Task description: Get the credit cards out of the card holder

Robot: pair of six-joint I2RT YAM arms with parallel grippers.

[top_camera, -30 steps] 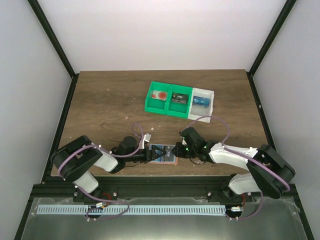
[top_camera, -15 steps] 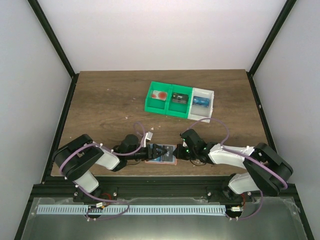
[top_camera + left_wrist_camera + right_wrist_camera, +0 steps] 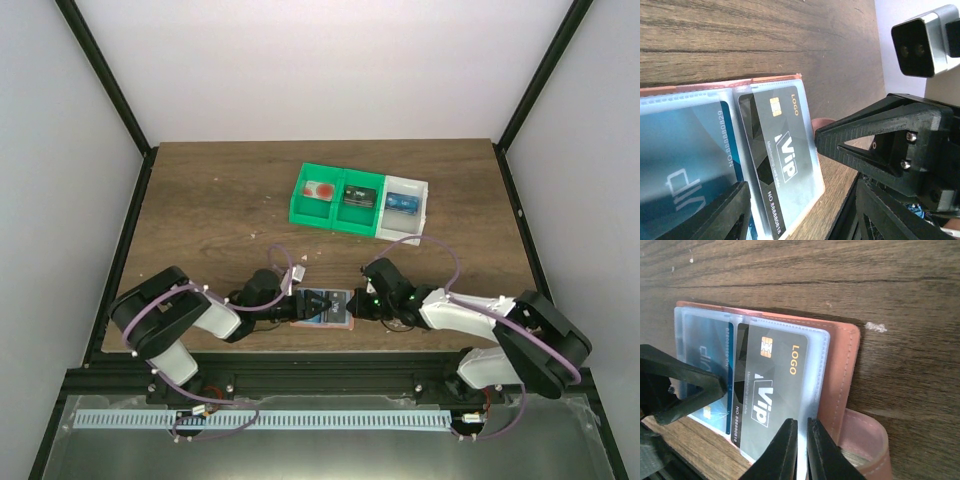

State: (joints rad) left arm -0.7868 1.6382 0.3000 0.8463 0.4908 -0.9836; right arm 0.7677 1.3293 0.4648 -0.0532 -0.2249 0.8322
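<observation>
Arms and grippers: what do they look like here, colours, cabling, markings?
Both the left arm and right arm have white links with black joints and loose purple cables. The left gripper and right gripper have black triangular cut-out fingers fastened by small screws. A silver camera box sits on the right wrist. No markings visible.

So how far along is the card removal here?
Done: the card holder lies open. In hand: left gripper, open, sits over the blue card; right gripper is nearly shut at the edge of the grey VIP card, grip unclear. Left: both cards are inside the holder.
</observation>
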